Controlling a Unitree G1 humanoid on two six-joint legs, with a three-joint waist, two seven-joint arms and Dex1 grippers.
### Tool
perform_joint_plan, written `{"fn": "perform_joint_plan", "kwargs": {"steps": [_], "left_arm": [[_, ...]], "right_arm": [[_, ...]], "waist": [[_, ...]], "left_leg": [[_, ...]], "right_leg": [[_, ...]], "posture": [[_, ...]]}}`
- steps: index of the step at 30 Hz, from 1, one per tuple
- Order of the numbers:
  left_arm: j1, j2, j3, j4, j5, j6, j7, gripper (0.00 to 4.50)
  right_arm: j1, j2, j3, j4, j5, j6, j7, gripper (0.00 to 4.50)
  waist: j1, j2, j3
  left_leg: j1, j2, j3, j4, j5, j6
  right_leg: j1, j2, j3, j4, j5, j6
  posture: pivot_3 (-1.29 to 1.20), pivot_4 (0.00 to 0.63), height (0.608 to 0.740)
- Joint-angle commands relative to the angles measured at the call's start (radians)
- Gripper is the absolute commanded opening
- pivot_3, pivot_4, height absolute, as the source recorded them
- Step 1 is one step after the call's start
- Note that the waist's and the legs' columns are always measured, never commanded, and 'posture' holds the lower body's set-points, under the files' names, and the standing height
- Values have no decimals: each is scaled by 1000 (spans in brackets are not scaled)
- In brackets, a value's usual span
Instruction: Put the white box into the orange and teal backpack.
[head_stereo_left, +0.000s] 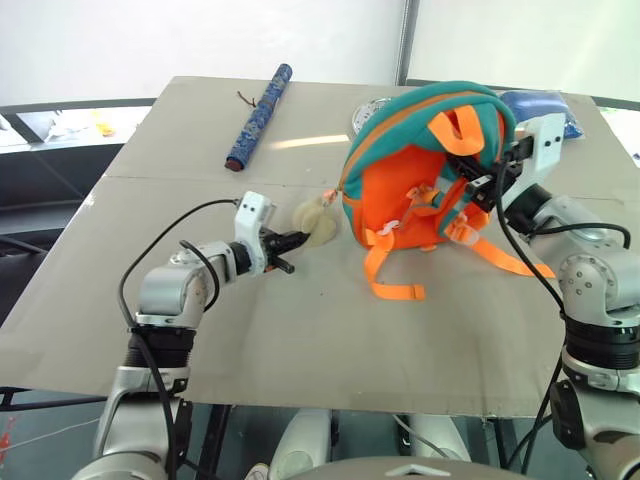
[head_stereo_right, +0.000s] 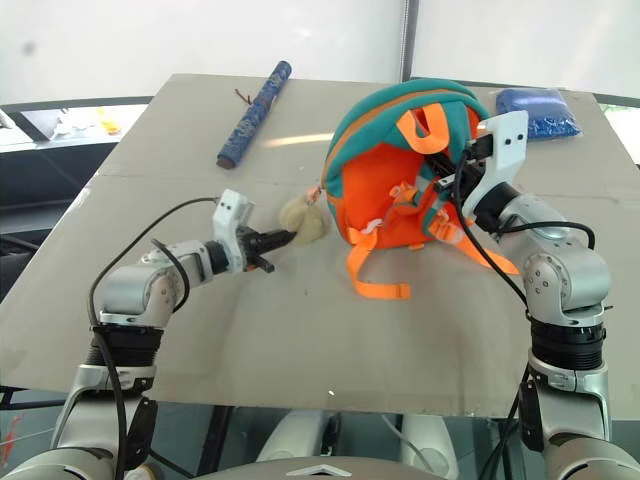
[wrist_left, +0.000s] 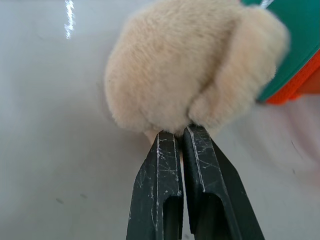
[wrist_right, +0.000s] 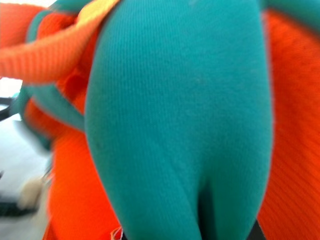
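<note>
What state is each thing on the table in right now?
orange and teal backpack: upright, straps toward the robot, held by the right gripper.
plush toy: on the table beside the backpack, pinched by the shut left gripper.
blue roll: lying flat.
blue pouch: lying behind the backpack.

Bright, even daylight; glare streaks the table (head_stereo_left: 300, 141); right wrist view is blurred.

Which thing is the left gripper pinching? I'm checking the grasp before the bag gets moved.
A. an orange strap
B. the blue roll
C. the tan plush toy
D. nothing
C: the left gripper is shut on the tan plush toy hanging off the backpack; the blue roll lies apart, farther up the table.
</note>
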Motion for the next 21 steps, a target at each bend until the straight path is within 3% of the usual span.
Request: {"fn": "perform_joint_plan", "kwargs": {"steps": [1,7,12,14,15,18,19,21], "left_arm": [[53,-12,-78,8,69,25,40,54],[-56,-149,-102,7,66,-40,61,54],[-129,-186,-131,57,116,-152,24,54],[-123,-179,-156,69,136,-224,-23,54],[-118,-181,-154,68,132,-232,-34,0],[-97,-176,-121,44,92,-248,-89,0],[-86,-171,-102,37,83,-251,-94,662],[-55,-142,-85,3,69,-263,-133,1426]], "right_arm": [[-32,-11,-91,-18,11,-10,-54,0],[-32,-69,-170,-14,-19,-25,-112,0],[139,-171,-82,-150,56,64,54,0],[213,-195,-34,-175,18,45,81,0],[232,-207,-20,-177,-16,24,82,707],[286,-245,-11,-189,-58,3,102,1841],[300,-252,-26,-201,-52,8,106,2472],[334,-273,-62,-235,-41,13,119,3359]], "waist": [[1,1,-2],[29,3,-4],[29,3,-4],[15,3,-4],[7,4,-4],[-1,4,-4],[0,4,-4],[1,4,-4]], "left_leg": [[1,0,0,0,0,0],[1,-1,-1,1,0,0],[-3,-2,-1,2,0,0],[-2,-2,0,-2,0,0],[-2,-2,-1,-4,0,0],[-2,-2,-1,-4,0,0],[-2,-2,0,-3,0,0],[-1,-2,-1,-1,0,1]], "right_leg": [[1,0,0,0,0,0],[3,-1,-1,0,0,0],[3,0,-3,-1,0,0],[2,0,-3,-1,0,0],[0,0,-2,-1,0,0],[-1,0,2,-1,0,0],[-1,0,3,-2,0,0],[-1,0,2,-2,0,0]], "posture": [[0,150,733],[0,150,733],[0,150,733],[0,150,733],[0,150,733],[0,150,733],[0,150,733],[0,150,733]]}}
